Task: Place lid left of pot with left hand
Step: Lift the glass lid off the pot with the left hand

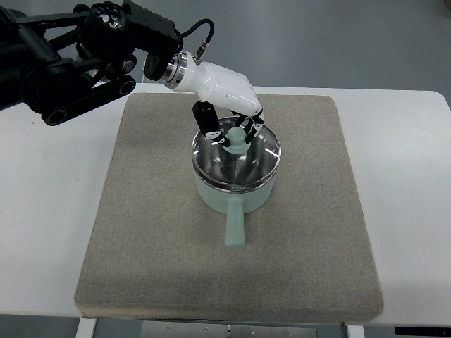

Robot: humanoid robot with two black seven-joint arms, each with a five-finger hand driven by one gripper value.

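A pale green pot (236,193) stands in the middle of the grey mat (155,232), its straight handle (234,229) pointing toward the near edge. A glass lid (239,158) with a metal rim sits on the pot, topped by a pale green knob (237,136). My left hand (229,127), white with black fingers, reaches in from the upper left and hangs right over the lid. Its fingers curl around the knob, thumb on the left side and the others on the right. The lid still rests on the pot rim.
The mat covers most of a white table (49,211). The black left arm (77,63) crosses the upper left corner, above the table edge. Grey floor shows beyond the far side.
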